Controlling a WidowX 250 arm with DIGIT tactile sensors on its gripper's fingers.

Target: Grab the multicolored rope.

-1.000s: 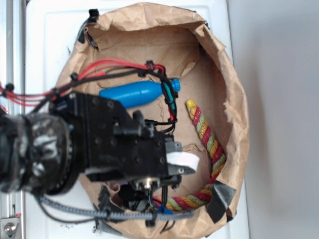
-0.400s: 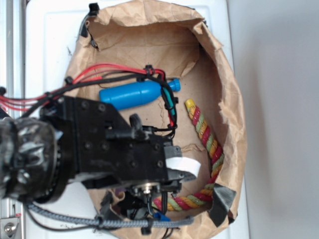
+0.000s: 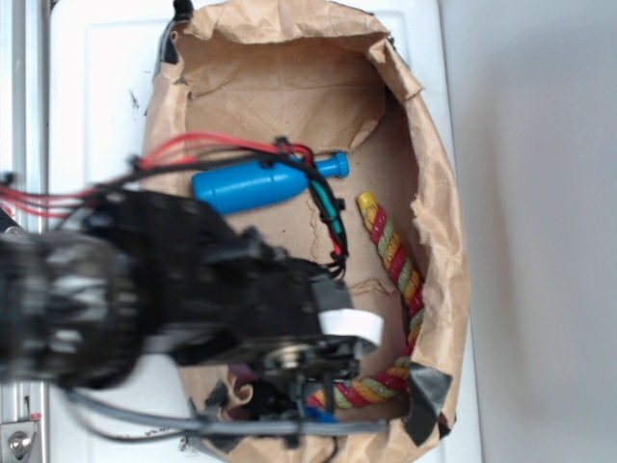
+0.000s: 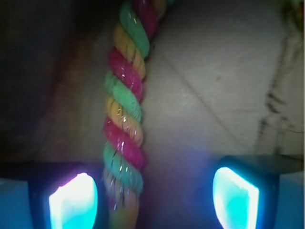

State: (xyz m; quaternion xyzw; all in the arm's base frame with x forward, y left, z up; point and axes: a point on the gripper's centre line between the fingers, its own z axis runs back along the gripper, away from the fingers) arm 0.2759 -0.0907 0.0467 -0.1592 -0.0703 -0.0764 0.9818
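Observation:
The multicolored rope [image 3: 396, 258], twisted of red, yellow and green strands, lies curved along the right inside of the brown paper bag [image 3: 289, 68]; its lower end bends left under my arm. In the wrist view the rope [image 4: 125, 109] runs down between my fingers, close to the left pad [image 4: 74, 202] and apart from the right one. My gripper [image 4: 155, 198] stands open around it, with a wide gap on the right. From outside, the black arm hides the gripper, which hangs over the bag's lower part.
A blue plastic bottle [image 3: 260, 183] lies in the bag above my arm, cap to the right. Red and black cables [image 3: 231, 149] loop over it. The bag's crumpled walls rise all round. It stands on a white surface [image 3: 96, 87].
My arm has moved down and slightly left in the exterior view, lower over the rope's bottom bend. The bag's outline has shifted a little. Rope and bottle lie where they were.

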